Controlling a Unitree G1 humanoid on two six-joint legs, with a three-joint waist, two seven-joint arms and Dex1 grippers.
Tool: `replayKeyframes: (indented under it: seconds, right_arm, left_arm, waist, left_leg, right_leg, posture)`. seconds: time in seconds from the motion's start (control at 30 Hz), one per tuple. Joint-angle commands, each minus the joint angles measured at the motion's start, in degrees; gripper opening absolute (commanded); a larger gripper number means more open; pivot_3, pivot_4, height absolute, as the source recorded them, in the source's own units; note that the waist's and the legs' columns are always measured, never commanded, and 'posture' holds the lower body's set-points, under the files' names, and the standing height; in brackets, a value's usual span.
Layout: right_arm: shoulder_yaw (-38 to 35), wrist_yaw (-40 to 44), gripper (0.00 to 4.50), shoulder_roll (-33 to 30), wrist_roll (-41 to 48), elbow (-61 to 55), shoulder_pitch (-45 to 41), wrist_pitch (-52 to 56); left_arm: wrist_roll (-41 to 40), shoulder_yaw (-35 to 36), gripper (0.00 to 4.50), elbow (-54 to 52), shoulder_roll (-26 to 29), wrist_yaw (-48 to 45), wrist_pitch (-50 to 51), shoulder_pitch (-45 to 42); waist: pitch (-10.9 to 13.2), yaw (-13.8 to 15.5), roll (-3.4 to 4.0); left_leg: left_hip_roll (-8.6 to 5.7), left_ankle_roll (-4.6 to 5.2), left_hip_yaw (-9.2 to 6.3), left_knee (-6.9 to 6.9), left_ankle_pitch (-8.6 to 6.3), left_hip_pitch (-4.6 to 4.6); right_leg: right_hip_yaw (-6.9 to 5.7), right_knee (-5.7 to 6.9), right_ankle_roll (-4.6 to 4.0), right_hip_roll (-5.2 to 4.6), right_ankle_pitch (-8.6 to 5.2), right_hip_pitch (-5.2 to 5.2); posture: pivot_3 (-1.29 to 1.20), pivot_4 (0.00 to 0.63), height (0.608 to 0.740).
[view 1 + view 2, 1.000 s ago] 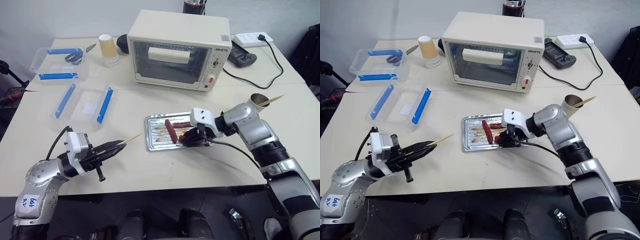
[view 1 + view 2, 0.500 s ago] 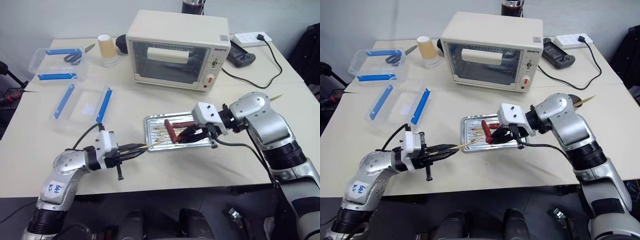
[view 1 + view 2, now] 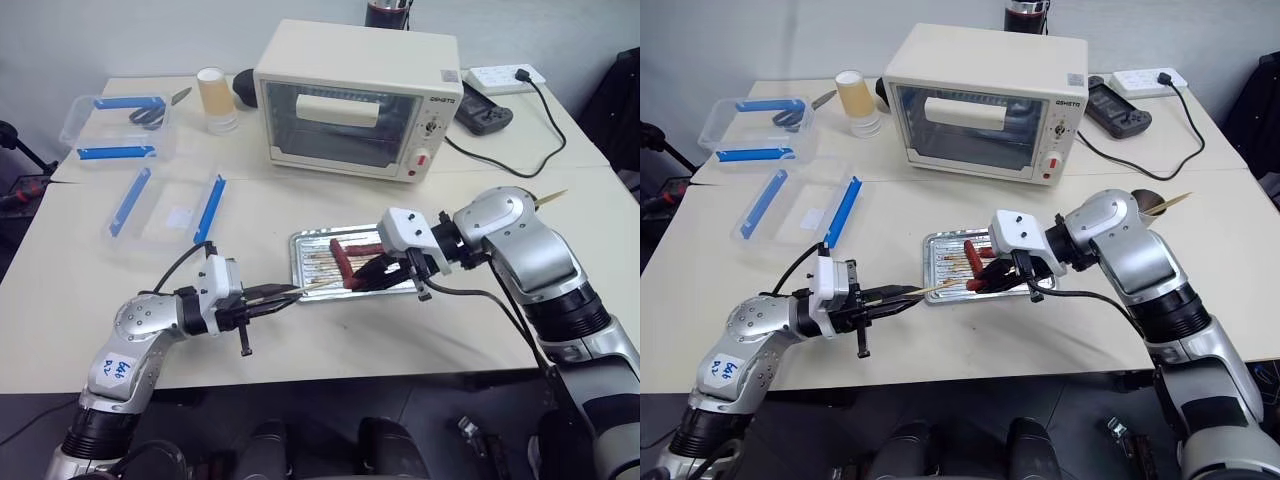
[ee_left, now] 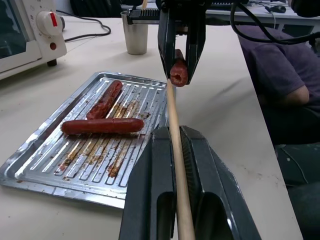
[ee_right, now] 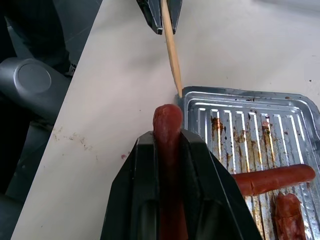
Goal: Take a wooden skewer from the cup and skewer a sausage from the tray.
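Note:
My left gripper is shut on a wooden skewer, which lies level and points at the tray. My right gripper is shut on a reddish-brown sausage and holds it above the near edge of the metal tray. The sausage's free end faces the skewer's tip. The tip ends right at it; whether they touch I cannot tell. Two more sausages lie on the tray's ridges. The grey cup stands beyond the tray, partly behind my right arm, with a skewer sticking out.
A cream toaster oven stands behind the tray. Clear boxes with blue clips and a yellowish cup sit at the far left. A power strip and cable lie far right. A person sits past the table's edge.
My left gripper has carried the skewer to the right, up to the tray. My right gripper has lifted the sausage off the tray and drawn it toward the skewer's tip.

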Motion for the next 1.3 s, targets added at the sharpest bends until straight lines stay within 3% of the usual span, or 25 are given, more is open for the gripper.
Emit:
replayKeyframes:
  seconds: [0.03,0.67,1.3]
  right_arm:
    - [-0.4,0.0,0.36,0.3,0.7,-1.0,-0.2,-0.5]
    - [0.2,0.0,0.36,1.3,0.4,0.2,-0.8,-1.9]
    - [3.4,2.1,0.36,3.5,-2.3,1.1,-3.6,-5.5]
  left_arm:
    - [-1.1,-0.1,0.00,-2.1,-0.1,-0.3,0.2,0.2]
    - [-0.6,-1.6,0.00,-1.0,-0.7,-1.5,1.3,-0.5]
    - [2.8,-9.8,0.00,4.9,-3.9,-4.9,2.0,-9.8]
  waist:
    - [0.0,0.0,0.00]
    - [0.0,0.0,0.00]
    - [0.0,0.0,0.00]
  left_leg:
    - [0.00,0.00,0.00,0.00,0.00,0.00]
    - [0.00,0.00,0.00,0.01,0.00,0.00]
    - [-0.01,0.00,0.01,0.04,0.00,-0.01]
  right_leg:
    - [0.00,0.00,0.00,0.00,0.00,0.00]
    - [0.00,0.00,0.00,0.00,0.00,0.00]
    - [-0.01,0.03,0.00,0.01,0.00,0.00]
  posture:
    - [0.00,0.150,0.740]
    - [0.00,0.150,0.740]
    - [0.00,0.150,0.740]
